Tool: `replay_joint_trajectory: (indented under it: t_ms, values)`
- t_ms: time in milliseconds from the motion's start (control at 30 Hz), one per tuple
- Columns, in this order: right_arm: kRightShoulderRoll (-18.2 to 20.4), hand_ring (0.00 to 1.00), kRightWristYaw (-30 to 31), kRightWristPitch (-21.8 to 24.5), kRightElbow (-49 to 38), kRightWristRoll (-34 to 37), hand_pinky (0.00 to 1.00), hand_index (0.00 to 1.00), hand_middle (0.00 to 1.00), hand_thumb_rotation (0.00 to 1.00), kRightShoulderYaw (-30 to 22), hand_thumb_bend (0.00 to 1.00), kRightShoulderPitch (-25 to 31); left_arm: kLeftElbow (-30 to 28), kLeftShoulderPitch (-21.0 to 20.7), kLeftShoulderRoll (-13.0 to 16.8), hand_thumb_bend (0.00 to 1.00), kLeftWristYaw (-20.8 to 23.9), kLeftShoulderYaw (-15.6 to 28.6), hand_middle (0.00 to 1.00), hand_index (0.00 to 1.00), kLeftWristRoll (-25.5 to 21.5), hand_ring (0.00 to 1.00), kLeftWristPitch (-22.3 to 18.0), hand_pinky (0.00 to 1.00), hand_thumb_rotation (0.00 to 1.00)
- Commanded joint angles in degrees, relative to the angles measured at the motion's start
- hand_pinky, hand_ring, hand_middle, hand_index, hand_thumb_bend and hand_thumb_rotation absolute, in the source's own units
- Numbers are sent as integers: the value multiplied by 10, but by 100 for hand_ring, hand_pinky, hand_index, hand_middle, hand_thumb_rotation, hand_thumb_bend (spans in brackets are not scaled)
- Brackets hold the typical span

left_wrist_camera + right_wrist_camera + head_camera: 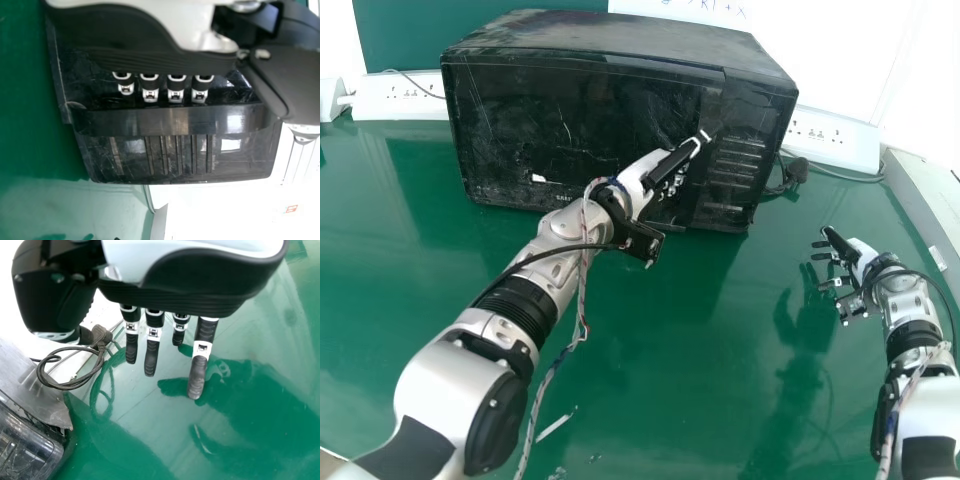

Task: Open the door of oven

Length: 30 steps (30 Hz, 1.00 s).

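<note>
Oven (pixel 620 85) sits on the table (pixel 690 350) at 12 o'clock, front toward the robot. Its door (pixel 555 135) looks shut, so imo the job's at the get-a-grip-&-pull stage. L robot hand (pixel 638 184) is at 12 too, right up at the door's 3 o'clock edge, by the dark handle strip (pixel 172 121); can't tell if it's apart, together or clamped on the strip. R robot hand (pixel 861 258) idles over the table at 3 o'clock, fingers (pixel 151 357) apart & relaxed.

To do it well: get L hand's hold well behind the strip b4 any pull, then draw toward 6 o'clock, slow & steady. Hinge is prob. on the 9 o'clock side, so once the door gives, swing wrist & forearm in an arc that way, w/ elbow clear of the door's path. Yank too hard & the hold may slip or the whole oven may slide.
</note>
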Motion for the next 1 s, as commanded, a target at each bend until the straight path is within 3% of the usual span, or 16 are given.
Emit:
replay_joint_trajectory:
  t_ms: [0,67,200,333,533,833,967]
  values:
    - [20,74,15,13,15,2,65,87,80,49,3,56,23,0,-22,-18,100,-13,2,82,85,-6,82,-6,75,87]
    - [21,73,16,14,15,4,62,86,79,49,1,57,23,0,-24,-18,100,-17,0,81,84,-4,80,-8,73,87]
    - [20,78,23,10,15,6,70,89,84,49,-2,55,24,0,-25,-19,100,-25,-1,79,85,-2,79,-9,73,87]
    - [21,71,11,11,15,-1,63,86,78,50,5,53,24,0,-24,-21,100,-30,2,77,83,-6,76,-7,73,86]
    - [19,73,21,11,15,5,66,87,80,50,-1,53,23,-1,-23,-25,100,-32,-1,76,80,-3,73,-12,73,86]
    - [21,73,10,9,14,8,63,85,78,46,-8,54,26,0,-18,-32,100,-43,-2,77,80,-4,72,-13,75,85]
    - [20,74,13,8,14,5,65,85,80,49,-6,53,26,0,-15,-38,100,-55,-5,81,84,-2,76,-22,72,84]
